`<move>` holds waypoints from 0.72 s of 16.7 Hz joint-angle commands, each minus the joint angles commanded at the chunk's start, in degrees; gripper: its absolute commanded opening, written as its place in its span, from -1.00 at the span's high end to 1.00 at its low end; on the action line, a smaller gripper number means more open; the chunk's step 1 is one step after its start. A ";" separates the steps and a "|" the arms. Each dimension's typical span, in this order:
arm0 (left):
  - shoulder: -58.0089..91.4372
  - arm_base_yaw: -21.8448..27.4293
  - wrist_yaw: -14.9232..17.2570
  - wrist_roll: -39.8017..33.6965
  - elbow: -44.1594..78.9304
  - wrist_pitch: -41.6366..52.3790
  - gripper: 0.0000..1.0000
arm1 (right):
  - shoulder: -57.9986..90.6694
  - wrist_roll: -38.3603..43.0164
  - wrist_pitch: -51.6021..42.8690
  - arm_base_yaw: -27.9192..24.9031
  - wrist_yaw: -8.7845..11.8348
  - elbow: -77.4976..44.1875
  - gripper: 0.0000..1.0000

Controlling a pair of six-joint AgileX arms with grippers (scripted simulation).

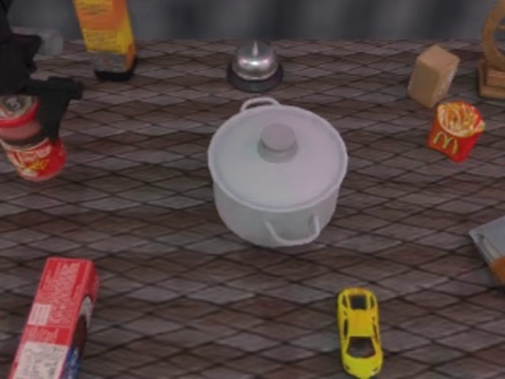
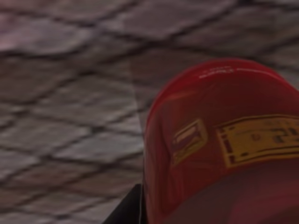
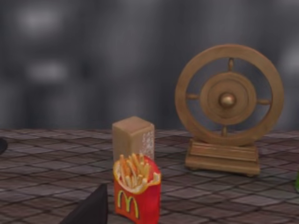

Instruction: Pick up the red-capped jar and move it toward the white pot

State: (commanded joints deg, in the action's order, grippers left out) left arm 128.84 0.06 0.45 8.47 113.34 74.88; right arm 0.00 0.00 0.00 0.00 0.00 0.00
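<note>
A: Start close in. What does the left wrist view give you?

B: The jar fills its lower right, label toward the lens, the tiled table behind it.

A: And from above?

B: The left gripper is at the table's left edge, its fingers closed on the jar just under the red cap. The jar tilts and seems to hang clear of the table, though I can't be sure of that.

A: So the pick looks done?

B: I'd judge so. What's left is the carry. The pot sits mid-table, well apart to the jar's right, lid on.

A: Anything in the way?

B: The stretch between looks bare. The red box lies nearer the camera, the bell beyond the pot.

A: The right arm?

B: Out of the top view. Its wrist camera faces the fries carton and a wooden wheel; whether its fingers are open, I can't tell.
</note>
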 joint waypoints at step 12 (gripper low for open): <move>-14.06 0.13 -0.15 -0.75 -11.77 2.62 1.00 | 0.00 0.00 0.00 0.00 0.00 0.00 -1.00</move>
State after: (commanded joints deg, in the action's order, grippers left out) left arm 114.78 0.19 0.30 7.72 101.57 77.50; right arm 0.00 0.00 0.00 0.00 0.00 0.00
